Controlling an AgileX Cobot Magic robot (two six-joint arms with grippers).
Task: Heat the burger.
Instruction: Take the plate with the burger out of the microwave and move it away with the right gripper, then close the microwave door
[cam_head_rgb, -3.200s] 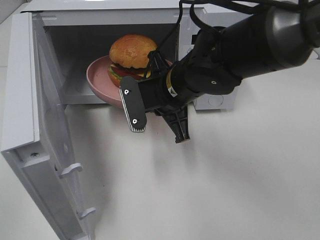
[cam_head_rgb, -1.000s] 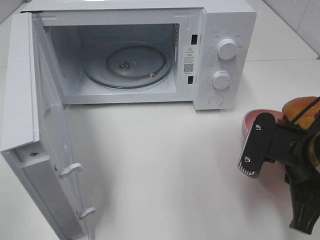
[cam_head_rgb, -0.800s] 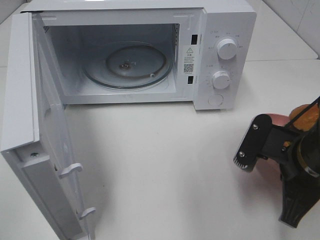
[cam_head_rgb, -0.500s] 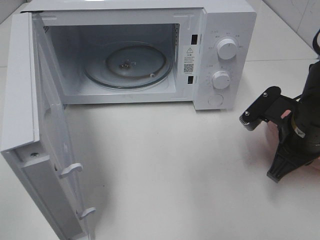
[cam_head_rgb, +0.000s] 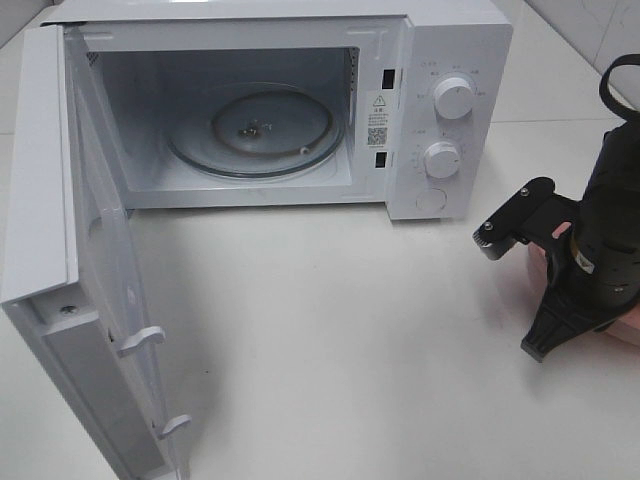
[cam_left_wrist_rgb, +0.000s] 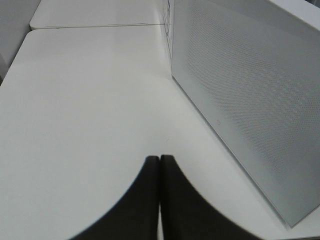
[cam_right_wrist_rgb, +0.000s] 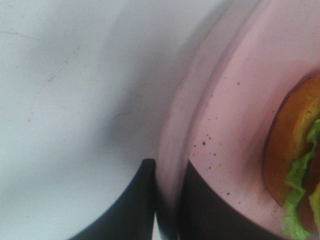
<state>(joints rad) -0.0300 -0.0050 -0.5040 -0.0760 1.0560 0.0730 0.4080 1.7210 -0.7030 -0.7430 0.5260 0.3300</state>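
Right wrist view: right claw (cam_right_wrist_rgb: 167, 200) pinching the rim of the pink speckled plate (cam_right_wrist_rgb: 230, 120), one finger either side; burger (cam_right_wrist_rgb: 295, 170) seated on the plate, bun and lettuce visible. Exterior high view: same claw (cam_head_rgb: 535, 290) low at the bench (cam_head_rgb: 330, 330), well apart from the open microwave (cam_head_rgb: 250, 110), whose glass turntable (cam_head_rgb: 255, 130) is bare; plate apparently resting on the bench, largely hidden by the arm. Left claw (cam_left_wrist_rgb: 159, 200) pressed together, idle beside the microwave's open door. Risk: thin rim grip may slip or tilt when lifted, letting the burger slide off.
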